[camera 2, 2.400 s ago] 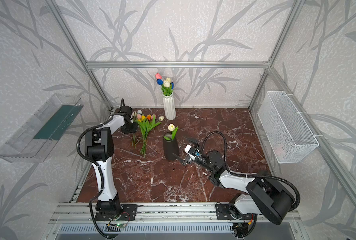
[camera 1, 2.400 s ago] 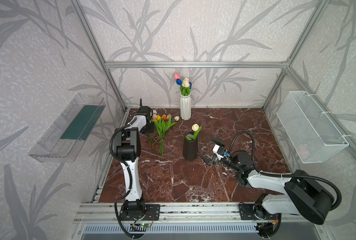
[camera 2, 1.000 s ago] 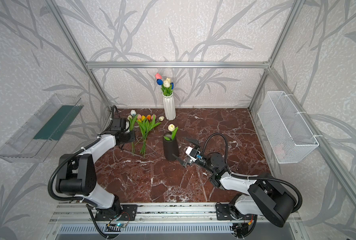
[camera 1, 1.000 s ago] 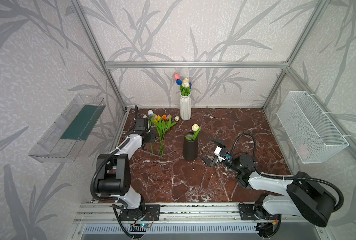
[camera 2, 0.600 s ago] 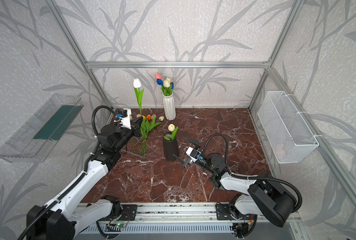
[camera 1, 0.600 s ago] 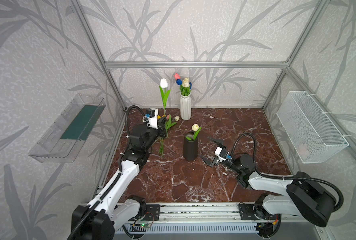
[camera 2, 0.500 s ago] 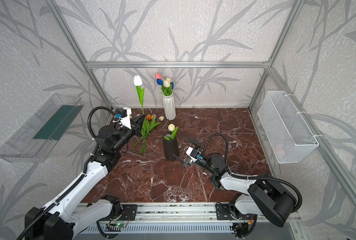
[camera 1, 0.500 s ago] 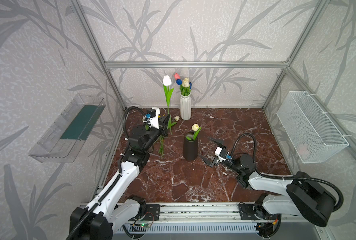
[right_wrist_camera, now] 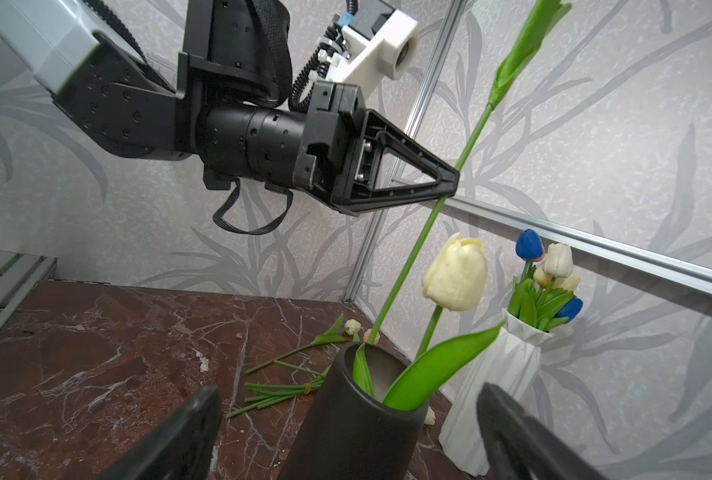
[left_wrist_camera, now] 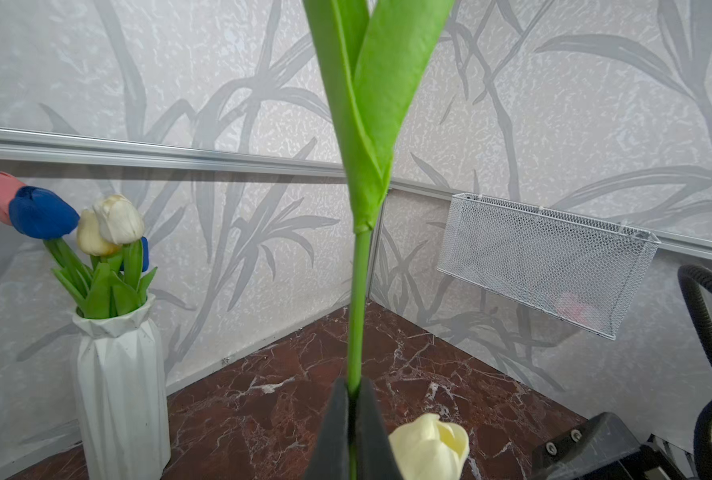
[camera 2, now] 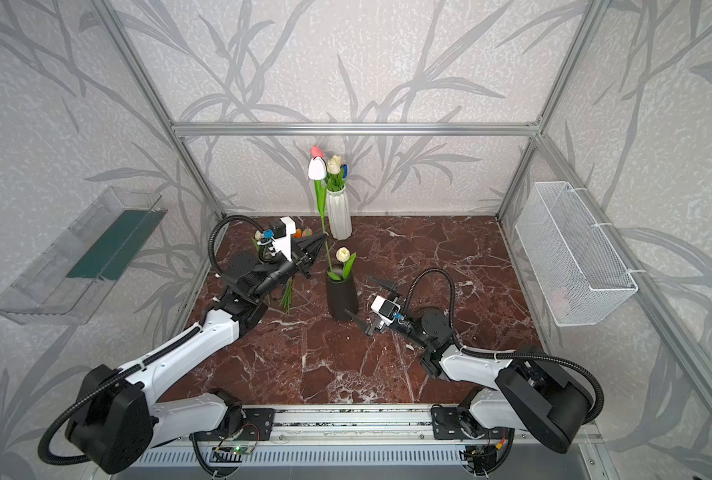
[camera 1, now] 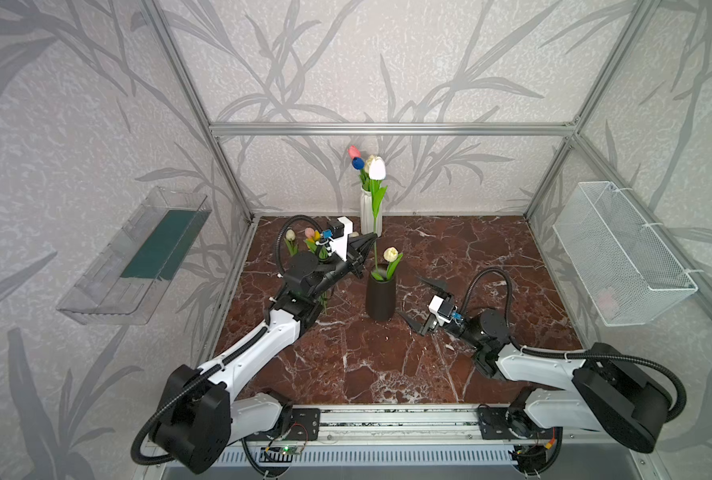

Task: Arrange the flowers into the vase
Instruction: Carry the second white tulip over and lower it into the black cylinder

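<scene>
While left tool point(camera 1: 373, 237) grips a tulip point(left_wrist_camera: 357, 311) over vase point(camera 1: 381, 299) rim, right tool point(camera 1: 409, 295) gapes.

White tulip point(camera 1: 377, 168) upright over black vase point(camera 1: 381, 299), cream tulip point(camera 1: 390, 252) inside

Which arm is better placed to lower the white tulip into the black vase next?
Left, probably. The left jaws are shut on the white tulip stem, upright with its lower end at the black vase mouth. The right jaws stand open and empty beside that vase.
</scene>
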